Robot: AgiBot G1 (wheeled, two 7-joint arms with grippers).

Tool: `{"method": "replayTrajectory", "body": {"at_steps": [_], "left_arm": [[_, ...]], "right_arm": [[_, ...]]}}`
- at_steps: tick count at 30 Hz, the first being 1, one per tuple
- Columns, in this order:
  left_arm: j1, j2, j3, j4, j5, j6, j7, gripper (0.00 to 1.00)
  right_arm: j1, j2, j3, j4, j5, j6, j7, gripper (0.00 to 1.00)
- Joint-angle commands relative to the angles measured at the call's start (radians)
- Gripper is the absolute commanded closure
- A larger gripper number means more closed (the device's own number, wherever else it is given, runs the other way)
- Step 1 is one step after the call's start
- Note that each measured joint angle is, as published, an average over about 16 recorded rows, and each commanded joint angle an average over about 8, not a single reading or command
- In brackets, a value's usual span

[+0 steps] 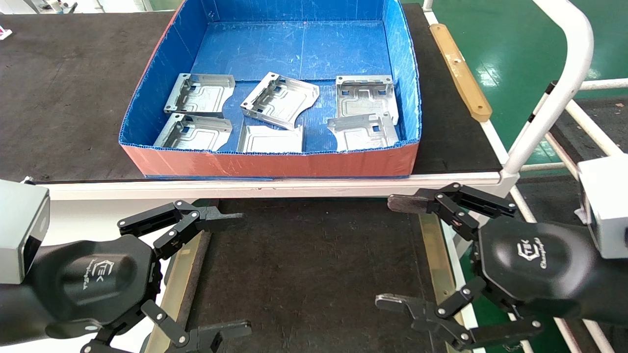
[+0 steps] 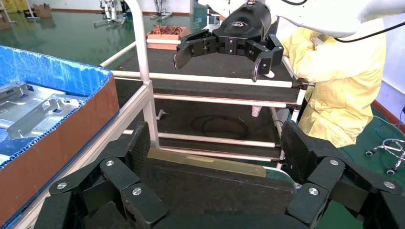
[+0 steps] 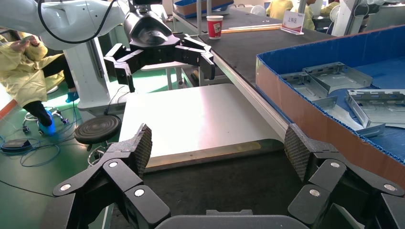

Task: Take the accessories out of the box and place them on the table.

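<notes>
The box (image 1: 274, 163), blue inside and orange-red outside, stands on the upper black surface. Several silver-grey accessories (image 1: 279, 99) lie flat on its floor, toward its near wall. The table (image 1: 314, 264), a lower black mat, lies in front of it and carries nothing. My left gripper (image 1: 238, 272) is open and empty over the mat's left side. My right gripper (image 1: 387, 251) is open and empty over its right side. The left wrist view shows its own open gripper (image 2: 216, 143) above the mat with the box (image 2: 62, 138) beside it. The right wrist view shows its open gripper (image 3: 217, 143) and the accessories (image 3: 334, 76).
Brass strips (image 1: 179, 274) (image 1: 434, 245) flank the mat. A white tube frame (image 1: 554, 93) rises at the right. A wooden strip (image 1: 461, 73) lies on the upper surface right of the box. A person in yellow (image 2: 344, 81) stands beyond the right arm.
</notes>
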State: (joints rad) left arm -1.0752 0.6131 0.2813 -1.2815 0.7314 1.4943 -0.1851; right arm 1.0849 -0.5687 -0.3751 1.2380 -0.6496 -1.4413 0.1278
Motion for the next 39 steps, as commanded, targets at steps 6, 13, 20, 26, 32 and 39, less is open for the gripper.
{"method": "replayTrajectory", "body": {"at_steps": [6,13,20,26,32,39], "left_arm": [[0.000,0.000,0.000,0.000,0.000,0.000,0.000,0.00],[0.000,0.000,0.000,0.000,0.000,0.000,0.000,0.00],[-0.002,0.004,0.002,0.005,0.004,-0.009,-0.006,0.00],[-0.020,0.027,0.012,0.020,0.025,-0.052,-0.026,0.00],[-0.054,0.075,0.036,0.046,0.074,-0.103,-0.032,0.00],[-0.119,0.149,0.066,0.136,0.143,-0.176,-0.031,0.00]], "right_arm": [[0.000,0.000,0.000,0.000,0.000,0.000,0.000,0.00],[0.000,0.000,0.000,0.000,0.000,0.000,0.000,0.00],[0.000,0.000,0.000,0.000,0.000,0.000,0.000,0.00],[0.000,0.000,0.000,0.000,0.000,0.000,0.000,0.00],[0.000,0.000,0.000,0.000,0.000,0.000,0.000,0.00],[0.000,0.000,0.000,0.000,0.000,0.000,0.000,0.00]]}}
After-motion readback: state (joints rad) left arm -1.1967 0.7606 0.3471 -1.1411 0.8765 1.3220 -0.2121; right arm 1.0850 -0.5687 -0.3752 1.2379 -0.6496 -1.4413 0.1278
